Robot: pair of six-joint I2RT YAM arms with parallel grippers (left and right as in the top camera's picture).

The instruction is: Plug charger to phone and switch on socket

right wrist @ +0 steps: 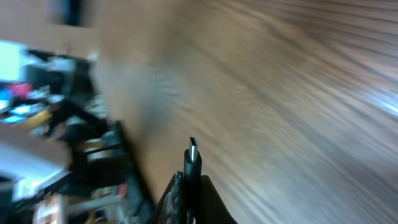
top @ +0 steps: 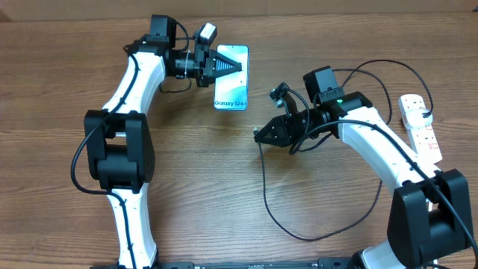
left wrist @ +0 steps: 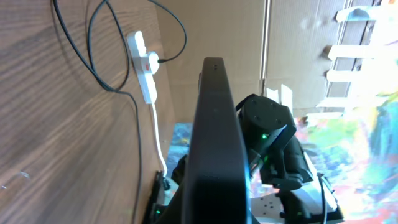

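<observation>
Evidently right claw (top: 259, 136) clenched on charger (right wrist: 193, 155) plug tip; phone (top: 231, 96) lay near, forward-left of it, long axis fore-aft, near end facing claw; left claw (top: 236, 66) clamped phone's far half.

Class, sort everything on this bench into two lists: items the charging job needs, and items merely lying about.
Job: slim cyan-screened smartphone, held by left gripper; thin black charger cable, plug in right gripper; white power strip with white charger plugged in.
Lying about: brown wooden table, merely the surface.

Robot lab, 2 robot arms (top: 138, 82) on a wood table (top: 224, 194), brown board wall (left wrist: 211, 31) behind, white rack (left wrist: 360, 50) far off
</observation>
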